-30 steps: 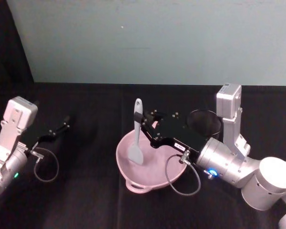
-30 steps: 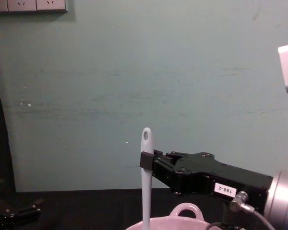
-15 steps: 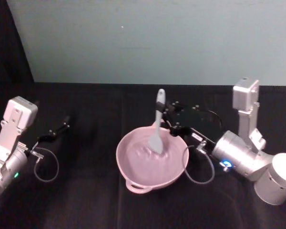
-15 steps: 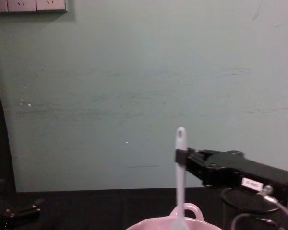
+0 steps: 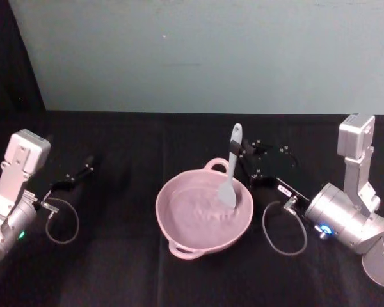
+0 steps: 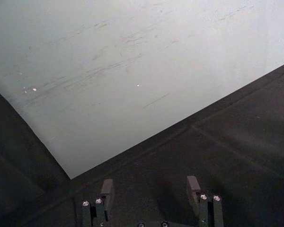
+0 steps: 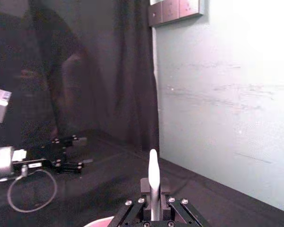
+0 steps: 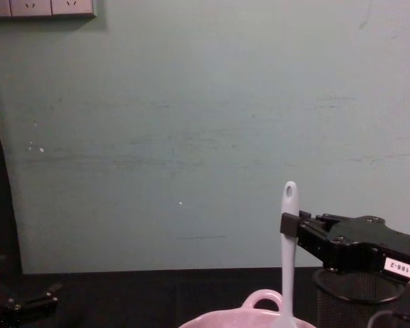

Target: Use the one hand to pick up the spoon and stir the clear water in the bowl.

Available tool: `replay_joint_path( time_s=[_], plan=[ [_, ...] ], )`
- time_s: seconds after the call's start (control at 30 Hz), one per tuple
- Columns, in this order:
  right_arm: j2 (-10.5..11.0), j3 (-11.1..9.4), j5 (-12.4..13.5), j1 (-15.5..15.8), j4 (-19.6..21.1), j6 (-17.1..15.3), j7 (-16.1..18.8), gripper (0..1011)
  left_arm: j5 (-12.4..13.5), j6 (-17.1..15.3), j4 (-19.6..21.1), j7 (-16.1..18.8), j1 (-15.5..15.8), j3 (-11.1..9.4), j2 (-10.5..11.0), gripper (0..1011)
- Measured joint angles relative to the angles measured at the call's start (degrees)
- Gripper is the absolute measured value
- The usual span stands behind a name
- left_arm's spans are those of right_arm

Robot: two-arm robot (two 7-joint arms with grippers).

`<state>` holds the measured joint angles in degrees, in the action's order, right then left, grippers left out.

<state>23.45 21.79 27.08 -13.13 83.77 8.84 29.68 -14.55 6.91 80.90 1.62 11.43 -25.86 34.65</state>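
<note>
The right gripper (image 5: 235, 152) reached in from the right side of the black table (image 5: 115, 268). Its fingers were pinched on the upper handle of the white spoon (image 5: 230, 176), just below the oval hole at the handle's end. The spoon stood nearly upright, leaning a little. Its flat head was down inside the pale pink bowl (image 5: 174, 224), close to the far right wall and near the small loop handle on the far rim. Whether the head touched the bottom could not be told. In the chest view the same gripper (image 8: 288, 224), bearing a small white label, held the spoon (image 8: 288, 256) above the bowl's rim (image 8: 261, 298). A black wire-mesh cup (image 8: 359, 301) stood below the gripper's body. In the right wrist view the handle (image 7: 153, 171) rose straight up from between the clamped fingers of the gripper (image 7: 153, 188). The left gripper (image 5: 84, 170) sat parked well to the left of the bowl, low over the table. In the left wrist view it (image 6: 150, 189) had its fingers spread apart, with nothing between them.
</note>
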Motion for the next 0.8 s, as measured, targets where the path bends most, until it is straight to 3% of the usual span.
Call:
replay_joint_path(
  time_s=[0.47, 0.8],
  plan=[
    [-1.4, 3.5, -0.8, 1.3, 3.4, -0.6, 1.8, 117, 0.0, 0.0, 0.0, 0.0, 0.0, 0.0, 0.0, 1005],
    [-3.8, 4.8, -0.1, -1.1, 0.4, -0.1, 2.5, 117, 0.0, 0.0, 0.0, 0.0, 0.0, 0.0, 0.0, 1005]
  ],
)
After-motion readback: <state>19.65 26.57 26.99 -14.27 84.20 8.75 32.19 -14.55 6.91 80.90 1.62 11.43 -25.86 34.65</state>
